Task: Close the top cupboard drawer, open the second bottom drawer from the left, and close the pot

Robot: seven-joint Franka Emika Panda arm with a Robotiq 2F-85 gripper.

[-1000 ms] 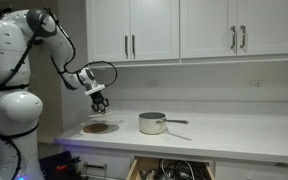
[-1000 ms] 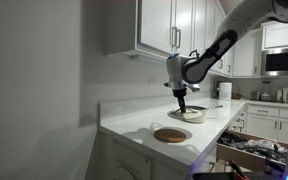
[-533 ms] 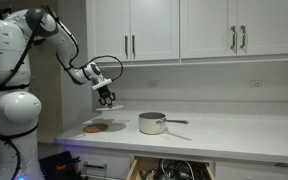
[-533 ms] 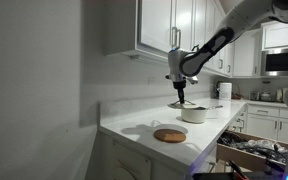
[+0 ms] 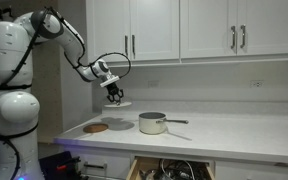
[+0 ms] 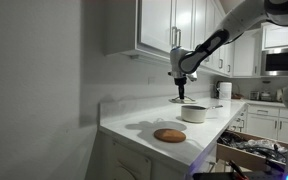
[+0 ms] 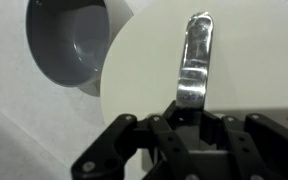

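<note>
My gripper (image 5: 115, 96) is shut on the knob of the round pot lid (image 5: 119, 103) and holds it in the air above the counter, between the brown disc and the pot. The small cream pot (image 5: 152, 123) stands open on the counter, its long handle pointing away from the gripper. Both show in an exterior view too, gripper (image 6: 181, 92) to one side of pot (image 6: 194, 113). In the wrist view the pale lid (image 7: 144, 80) fills the frame with its silver knob (image 7: 196, 55) in my jaws (image 7: 188, 108); the pot's empty inside (image 7: 69, 45) lies beside it. The white wall-cabinet doors (image 5: 134, 28) look shut. The top drawer (image 5: 137, 168) under the counter is pulled out.
A flat brown round disc (image 5: 96, 127) lies on the white counter (image 5: 234, 128) below the lid; it also shows in an exterior view (image 6: 169, 135). The open drawer (image 6: 246, 155) holds tangled cables. A microwave (image 6: 284, 60) is mounted in the far cabinets.
My gripper has risen from just above the brown disc with the lid in it and moved sideways toward the pot. The pot and the disc have not moved.
</note>
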